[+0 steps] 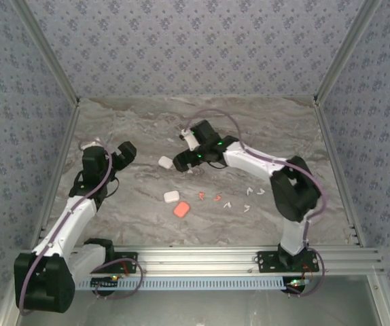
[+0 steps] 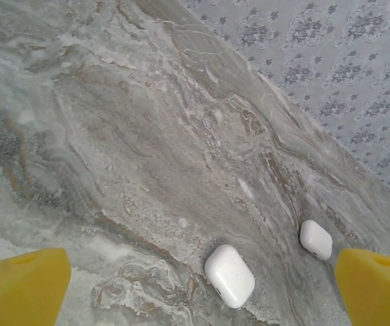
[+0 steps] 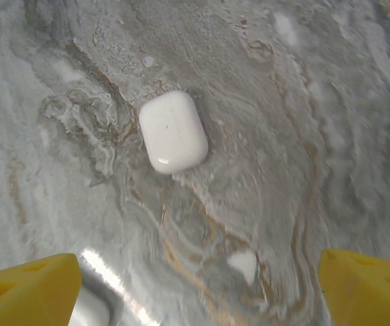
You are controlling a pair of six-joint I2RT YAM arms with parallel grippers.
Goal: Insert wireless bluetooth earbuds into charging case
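Note:
Several tiny earbuds lie right of centre in the top view: two orange-red ones and white ones. A white case lies just left of my right gripper, which is open above the marble; that case sits ahead of the yellow fingertips. A small blurred white piece lies between them. My left gripper hangs open and holds nothing, with two white cases ahead of it.
Another white case and an orange-red case lie near the middle front. A white rounded thing shows beside the right gripper's left finger. Patterned walls enclose the marble table; a metal rail runs along the front.

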